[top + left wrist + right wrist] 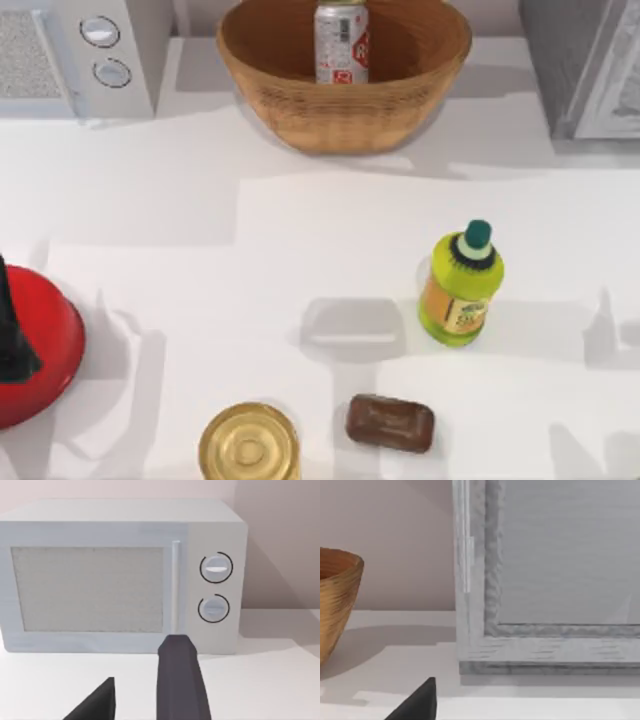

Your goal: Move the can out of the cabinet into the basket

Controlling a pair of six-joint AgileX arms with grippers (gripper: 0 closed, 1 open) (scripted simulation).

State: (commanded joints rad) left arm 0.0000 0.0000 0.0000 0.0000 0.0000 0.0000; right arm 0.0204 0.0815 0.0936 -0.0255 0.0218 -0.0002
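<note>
Left tool (137, 690): two fingers in the left wrist view. One finger (180, 680) is a dark charcoal-grey bar, matte, with bevelled edges and a blunt squared tip. The second finger (97, 702) is near black and presents as a pointed wedge. No screws, cables or markings on either surface.

Right tool: one finger (417, 702) in the right wrist view, near black, matte, the same pointed wedge form. No markings.

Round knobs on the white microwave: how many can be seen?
2. Both sit on the microwave's right front panel, one above the other: the upper knob and the lower knob. The top view shows the same pair at the table's far left.
</note>
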